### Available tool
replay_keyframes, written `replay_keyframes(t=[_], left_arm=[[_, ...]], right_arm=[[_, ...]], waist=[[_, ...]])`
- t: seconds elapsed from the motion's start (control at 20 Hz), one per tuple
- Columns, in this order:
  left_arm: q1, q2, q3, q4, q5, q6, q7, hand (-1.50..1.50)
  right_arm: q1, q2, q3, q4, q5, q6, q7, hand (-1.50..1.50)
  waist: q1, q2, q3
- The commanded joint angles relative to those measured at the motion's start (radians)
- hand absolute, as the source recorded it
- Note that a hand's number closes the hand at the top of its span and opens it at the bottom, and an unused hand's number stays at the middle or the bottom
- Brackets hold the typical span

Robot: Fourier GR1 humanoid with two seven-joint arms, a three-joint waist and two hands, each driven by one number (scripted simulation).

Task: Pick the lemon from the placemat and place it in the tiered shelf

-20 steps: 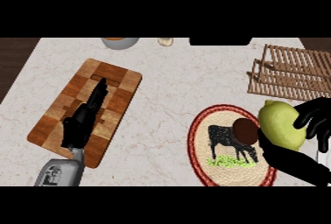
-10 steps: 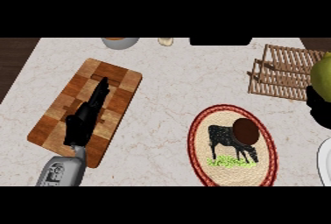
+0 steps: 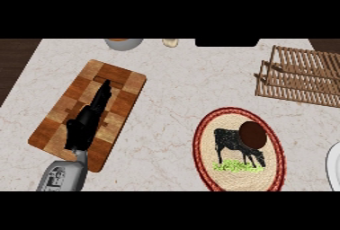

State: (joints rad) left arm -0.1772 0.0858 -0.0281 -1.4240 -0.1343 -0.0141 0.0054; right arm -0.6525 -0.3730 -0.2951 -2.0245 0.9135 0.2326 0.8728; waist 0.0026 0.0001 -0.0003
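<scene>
Lemon: not in view; not on the round woven red-rimmed placemat at lower right.
Handling (judged): light, firm, waxy, apt to roll; best clasped round its middle.
Left robot hand: frame left, flat on the chequered wooden cutting board, fingers straight, holding nothing.
Right robot hand: not in view; its position relative to the lemon cannot be told.
Slatted wooden tiered shelf: upper right.

Placemat: tan weave w/ red rim, blk cow. Cutting board: brn checks.
</scene>
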Motion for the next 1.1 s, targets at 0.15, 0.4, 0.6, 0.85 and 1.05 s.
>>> replay_keyframes(t=[0.15, 0.4, 0.6, 0.85, 1.05], left_arm=[[-0.06, -0.014, 0.013, 0.027, -0.005, 0.011, 0.042, 0.0], [0.066, 0.033, 0.016, -0.053, 0.022, -0.049, -0.019, 0.0], [0.022, -0.003, 0.004, -0.012, -0.009, -0.009, -0.018, 0.0], [0.011, -0.016, 0.002, -0.045, -0.007, 0.001, 0.015, 0.0], [0.047, -0.03, -0.022, -0.031, -0.029, 0.006, -0.006, 0.0]], right_arm=[[-0.104, -0.096, -0.03, 0.189, 0.003, -0.073, -0.067, 1.5], [-0.055, -0.178, -0.071, 0.345, 0.018, -0.159, -0.245, 1.5], [-0.05, -0.181, -0.047, 0.428, 0.045, -0.228, -0.295, 1.5], [0.029, -0.192, -0.023, 0.492, 0.086, -0.356, -0.438, 1.5], [-0.118, -0.191, -0.044, 0.751, 0.076, -0.497, -0.514, 1.5]], waist=[[0.0, 0.001, 0.0], [0.012, 0.002, 0.0], [0.007, 0.002, 0.0], [0.002, 0.002, 0.001], [0.012, 0.003, 0.001]])
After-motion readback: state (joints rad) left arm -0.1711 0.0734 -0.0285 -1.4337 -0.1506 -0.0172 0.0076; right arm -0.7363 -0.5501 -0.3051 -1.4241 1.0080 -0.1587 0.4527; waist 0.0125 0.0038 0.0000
